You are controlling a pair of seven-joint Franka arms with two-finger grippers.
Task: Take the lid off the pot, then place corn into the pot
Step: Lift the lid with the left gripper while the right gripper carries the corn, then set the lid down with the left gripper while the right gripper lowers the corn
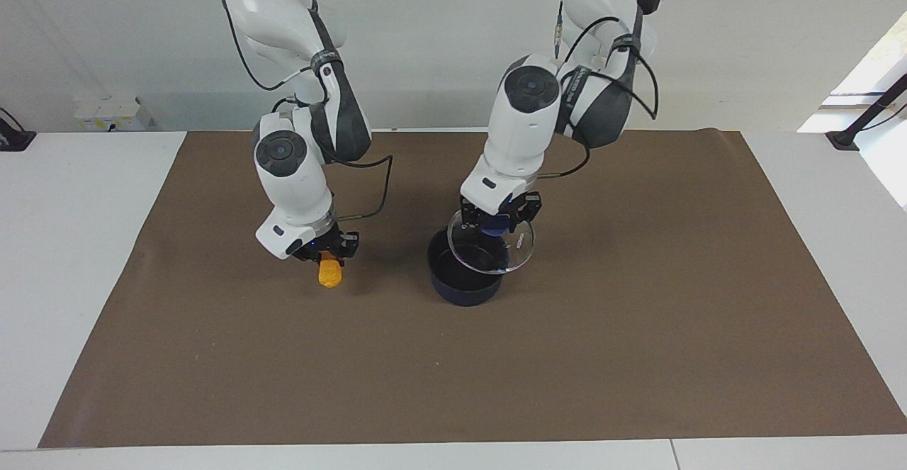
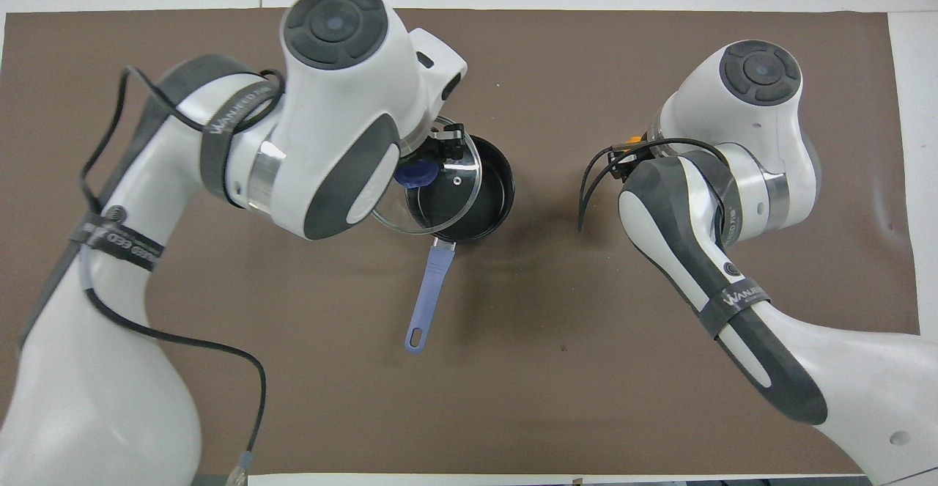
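Both grippers had hold of something over the brown paper mat [image 1: 638, 356] that covered the white table [image 1: 78, 278]. The left gripper [image 1: 496, 227] was clamped on the blue knob [image 2: 416, 174] of the round clear glass lid with its thin metal rim [image 1: 511, 256], holding it tilted just above the small dark navy-blue saucepan with a black inside [image 1: 462, 287] and shifted toward the left arm's end of the table — so part of the pot's mouth lay uncovered. The pot's long straight blue handle [image 2: 428, 289] pointed toward the robots. The right gripper [image 1: 329, 252] was closed on the upper end of the small orange-yellow bumpy corn cob [image 1: 330, 273], which hung upright beside the pot, toward the right arm's end; whether its lower tip touched the mat could not be told.
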